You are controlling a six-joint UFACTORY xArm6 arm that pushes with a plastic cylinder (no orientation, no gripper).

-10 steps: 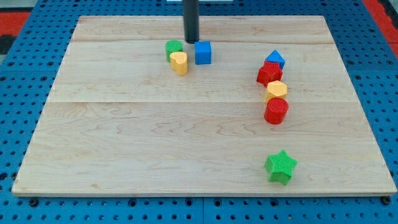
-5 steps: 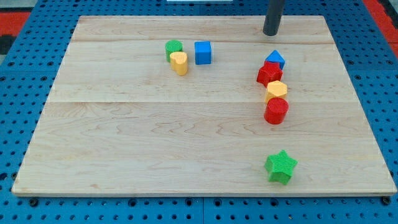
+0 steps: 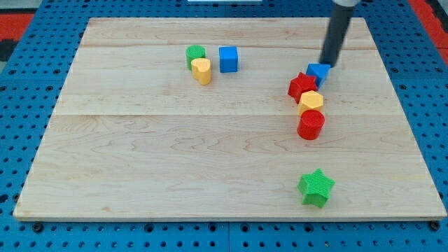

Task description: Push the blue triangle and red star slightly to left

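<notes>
The blue triangle (image 3: 318,73) lies at the view's right on the wooden board (image 3: 175,161). The red star (image 3: 302,87) touches it on its lower left. My tip (image 3: 327,64) stands just above and right of the blue triangle, at or touching its top edge. The dark rod rises from the tip toward the view's top. A yellow block (image 3: 311,101) and a red cylinder (image 3: 311,124) sit in a line below the red star.
A green cylinder (image 3: 195,54), a yellow block (image 3: 201,71) and a blue cube (image 3: 228,59) are grouped at the view's upper left of centre. A green star (image 3: 316,187) lies near the view's bottom right. Blue pegboard surrounds the board.
My tip moved from beside the blue cube across to the right and down to the blue triangle. The blue triangle has shifted slightly right and turned. The red star stays about where it was.
</notes>
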